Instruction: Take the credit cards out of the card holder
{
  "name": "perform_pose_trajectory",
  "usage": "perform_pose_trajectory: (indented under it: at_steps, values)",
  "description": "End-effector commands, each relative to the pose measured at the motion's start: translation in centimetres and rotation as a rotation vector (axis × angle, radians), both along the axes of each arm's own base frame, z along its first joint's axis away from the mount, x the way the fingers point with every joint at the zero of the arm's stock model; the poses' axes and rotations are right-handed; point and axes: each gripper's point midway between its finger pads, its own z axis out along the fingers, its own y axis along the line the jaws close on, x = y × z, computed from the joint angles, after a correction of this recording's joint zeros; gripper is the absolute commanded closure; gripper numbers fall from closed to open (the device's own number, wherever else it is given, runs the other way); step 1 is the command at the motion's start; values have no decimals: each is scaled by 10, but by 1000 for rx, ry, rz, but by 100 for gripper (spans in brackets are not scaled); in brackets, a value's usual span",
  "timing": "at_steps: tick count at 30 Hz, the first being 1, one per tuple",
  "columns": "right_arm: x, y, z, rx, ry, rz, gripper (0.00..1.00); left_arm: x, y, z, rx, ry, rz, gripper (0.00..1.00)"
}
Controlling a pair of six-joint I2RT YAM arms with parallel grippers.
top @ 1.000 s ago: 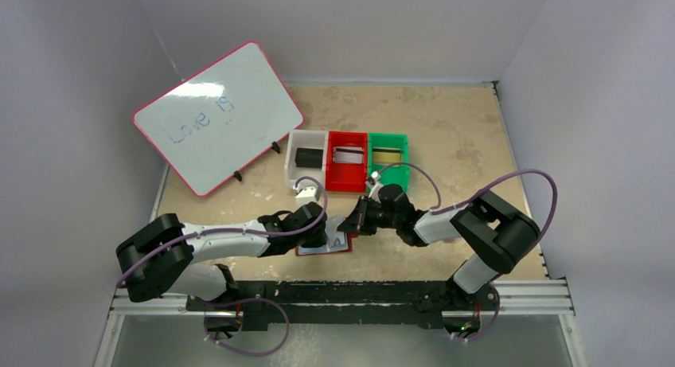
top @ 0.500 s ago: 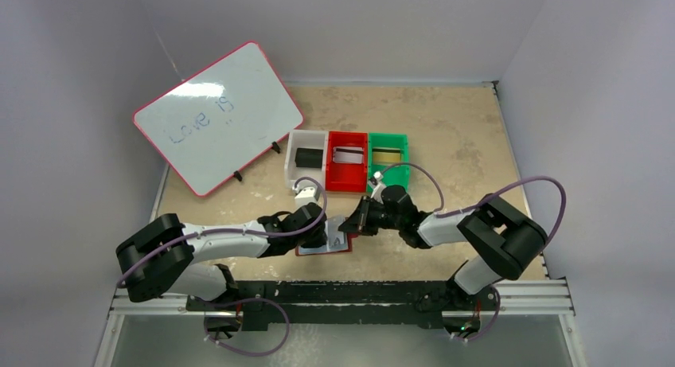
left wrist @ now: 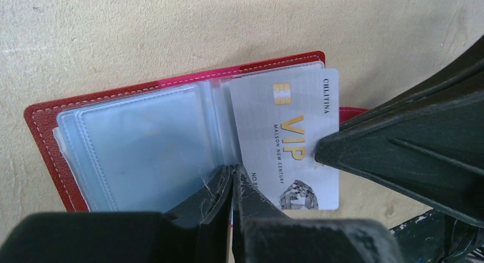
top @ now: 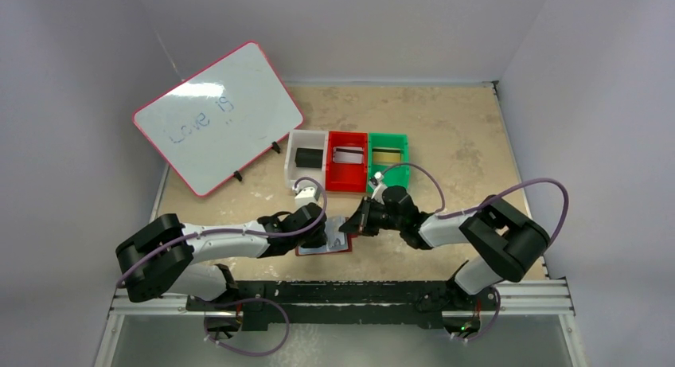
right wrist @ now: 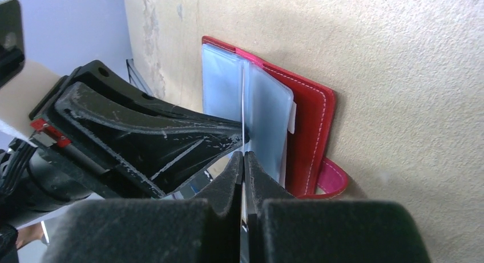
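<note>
since the earlier top view the right arm's elbow has swung toward lower right and the right gripper (top: 351, 224) has clamped. the card holder (top: 341, 248) lies open at lower centre.

left wrist: the left gripper (left wrist: 233, 173) looks pinched on a sleeve at the fold, likely anchoring the holder. the silver-grey card (left wrist: 285, 126) pokes out right.

right wrist: the jaws are closed on that card's edge, ready to draw it out.

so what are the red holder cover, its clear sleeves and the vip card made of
Dark red book-style card holder: likely faux leather, stitched edge. Pale blue clear sleeves: soft glossy plastic film, wrinkled. Silver VIP credit card: stiff plastic, satin sheen, gold print.
</note>
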Motion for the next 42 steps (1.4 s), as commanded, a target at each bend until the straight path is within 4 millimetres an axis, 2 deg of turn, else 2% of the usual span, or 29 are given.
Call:
perform_pose_trajectory:
  at_steps: [1,6,10,15,19,24,27,30,33,37,40,42]
  values:
    - [2,5,-8,-27,9,18,100,2,0,5,-5,-11,9,97]
    - [3,5,-12,-35,20,6,98,2,1,4,0,-10,8,98]
    - [4,9,-7,-14,11,17,89,2,1,4,1,-10,5,98]
    - [3,13,-4,16,10,25,89,1,0,3,-1,-6,1,98]
    - [2,14,-8,18,24,25,99,0,1,1,2,-3,0,98]
    - [5,10,0,18,-4,-1,100,1,2,5,0,-12,10,98]
    - [10,1,12,-3,-56,-44,100,6,6,16,-8,-43,37,92]
    - [12,-12,23,-57,-87,-82,100,15,11,39,-22,-109,72,79]
    - [25,-27,44,-101,-183,-155,100,27,18,64,5,-185,90,67]
    - [44,-45,86,-120,-359,-248,100,46,32,87,94,-250,77,55]
    - [61,-60,125,-157,-556,-299,100,68,53,102,136,-260,116,50]
    - [74,-71,147,-218,-709,-330,100,80,70,112,164,-272,147,42]
